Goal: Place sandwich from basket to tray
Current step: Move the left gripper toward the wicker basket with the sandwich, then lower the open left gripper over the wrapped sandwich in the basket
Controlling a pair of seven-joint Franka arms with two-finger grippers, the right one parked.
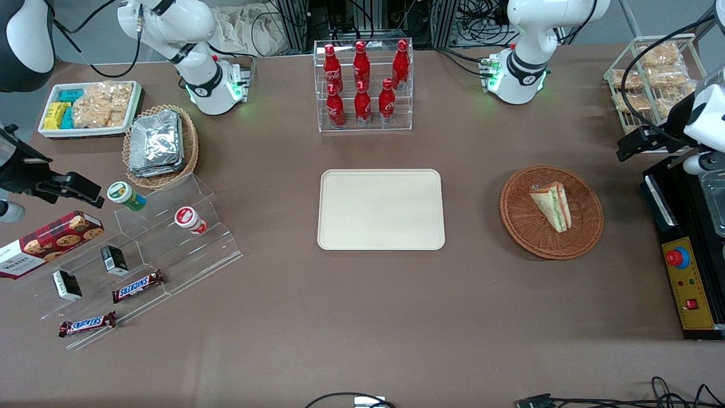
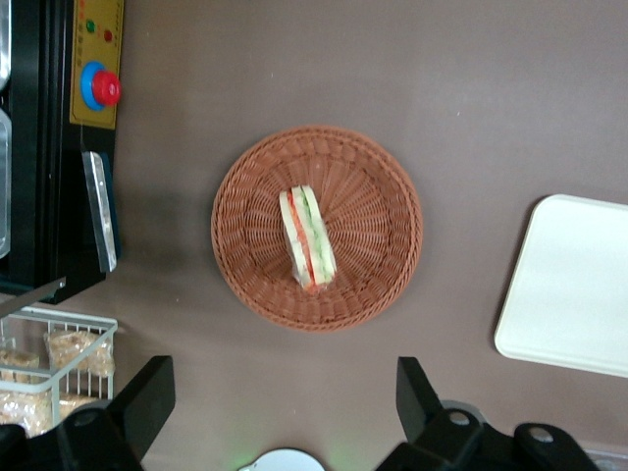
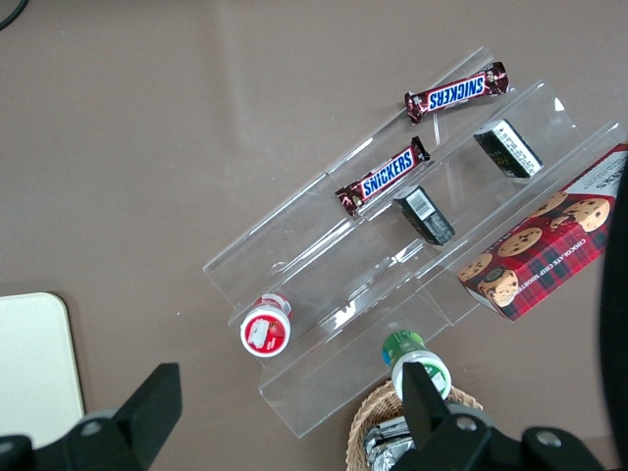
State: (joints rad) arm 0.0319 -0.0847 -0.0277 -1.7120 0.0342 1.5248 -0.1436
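The sandwich (image 1: 552,207) (image 2: 307,240), a pale wedge with green and red filling, lies in the round brown wicker basket (image 1: 524,221) (image 2: 373,196). The cream tray (image 1: 380,209) (image 2: 574,285) sits flat at the table's middle, apart from the basket and with nothing on it. My left gripper (image 1: 628,148) (image 2: 283,392) hangs well above the table at the working arm's end, off to the side of the basket and farther from the front camera than it. Its fingers (image 2: 147,392) stand wide open and hold nothing.
A black control box with a red button (image 1: 685,283) (image 2: 98,86) and a wire rack of snack packs (image 1: 651,79) (image 2: 49,363) stand close to the basket. A bottle rack (image 1: 362,85) is farther back; a foil-pack basket (image 1: 161,144) and an acrylic stand (image 1: 141,255) lie toward the parked arm's end.
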